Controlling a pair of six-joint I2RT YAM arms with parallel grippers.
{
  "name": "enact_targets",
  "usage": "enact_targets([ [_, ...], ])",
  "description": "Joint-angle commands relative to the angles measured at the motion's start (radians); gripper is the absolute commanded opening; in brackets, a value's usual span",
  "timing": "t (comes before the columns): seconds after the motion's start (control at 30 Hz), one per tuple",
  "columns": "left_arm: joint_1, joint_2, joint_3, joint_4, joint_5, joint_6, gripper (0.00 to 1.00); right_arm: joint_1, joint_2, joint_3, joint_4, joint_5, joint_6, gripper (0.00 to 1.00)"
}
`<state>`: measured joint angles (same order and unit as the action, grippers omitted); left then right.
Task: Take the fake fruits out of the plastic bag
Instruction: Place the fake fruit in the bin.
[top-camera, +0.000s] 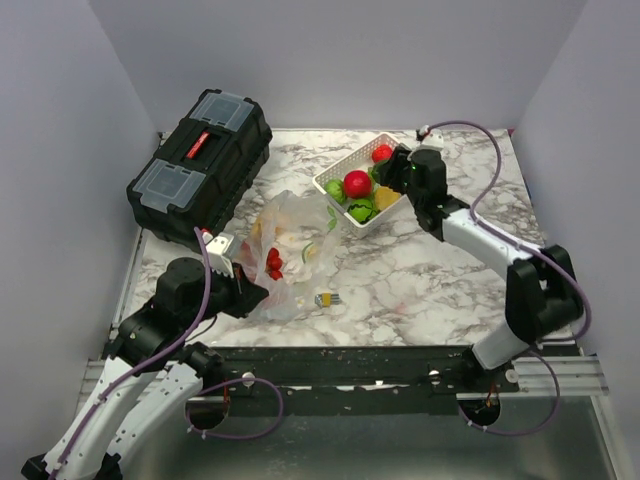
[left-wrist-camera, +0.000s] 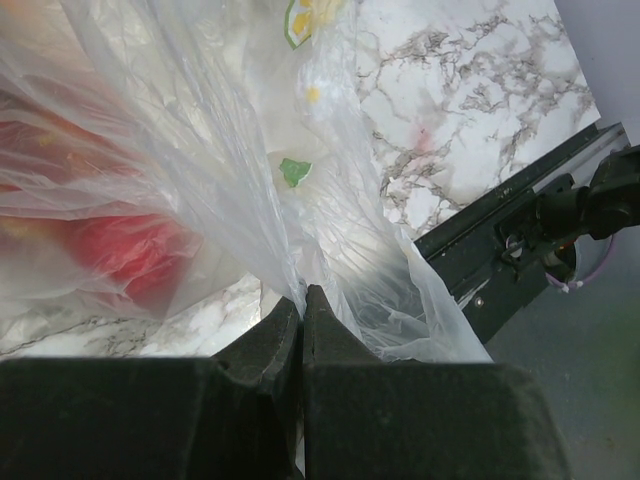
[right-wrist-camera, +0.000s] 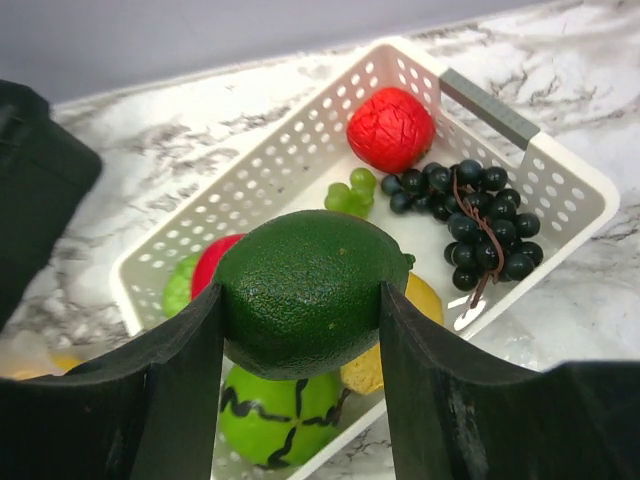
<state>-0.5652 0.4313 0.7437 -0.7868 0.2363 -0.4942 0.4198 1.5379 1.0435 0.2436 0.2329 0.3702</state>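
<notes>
Marble table (top-camera: 420, 280), grey walls (top-camera: 350, 60), plastic bag (top-camera: 290, 230)

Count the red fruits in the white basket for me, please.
2. A bumpy red fruit lies in the basket's far corner by the black grapes; a red apple sits mid-basket, partly behind the lime in the right gripper. That lime may hide more.

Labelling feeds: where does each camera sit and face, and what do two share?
Top: above, behind the arms, facing down at the table; both arms show.
Left wrist: faces along the left gripper, shut on the plastic bag.
Right wrist: faces down past the right gripper holding a green fruit over the basket.
Top and right wrist share the basket.
</notes>
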Motion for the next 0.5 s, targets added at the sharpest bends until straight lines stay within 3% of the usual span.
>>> enact_targets([
  [0.0, -0.008, -0.024, -0.010, 0.017, -0.016, 0.009, 0.00, -0.008, 0.148, 0.131, -0.100, 0.066, -0.023, 0.01],
  [0.23, -0.010, -0.030, -0.010, 0.020, -0.007, 0.012, 0.00, -0.010, 0.311, 0.245, -0.154, 0.057, -0.060, 0.20],
  [0.37, -0.009, -0.030, -0.011, 0.023, 0.002, 0.016, 0.00, -0.009, 0.309, 0.232, -0.156, 0.049, -0.047, 0.49],
  [0.47, -0.010, -0.024, -0.010, 0.022, 0.001, 0.016, 0.00, -0.009, 0.292, 0.224, -0.166, 0.034, -0.049, 0.66],
])
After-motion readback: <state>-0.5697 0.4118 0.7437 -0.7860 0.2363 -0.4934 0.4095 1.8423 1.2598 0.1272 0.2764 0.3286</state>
